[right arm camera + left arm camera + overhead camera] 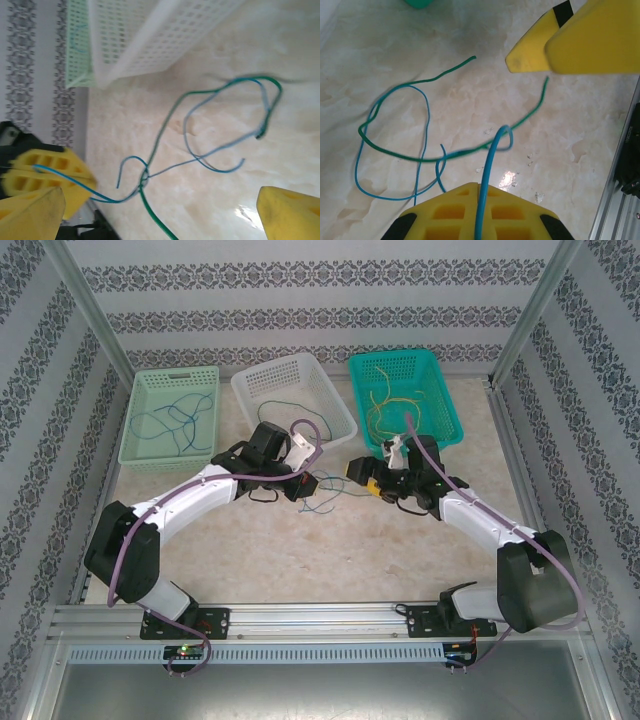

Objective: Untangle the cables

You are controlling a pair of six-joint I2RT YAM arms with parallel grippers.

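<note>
Trailing from the clamped left gripper (479, 192) — blue cable (491, 150) crosses green cable (530, 116).

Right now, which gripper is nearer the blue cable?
Left. The left gripper is shut on the blue cable; the right gripper stands open just beyond it, holding nothing.

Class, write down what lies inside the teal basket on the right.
Inside the teal basket, thin yellow cables lie loosely curled on its floor. Part of its near edge is covered by the right arm, so whatever lies there cannot be seen.
</note>
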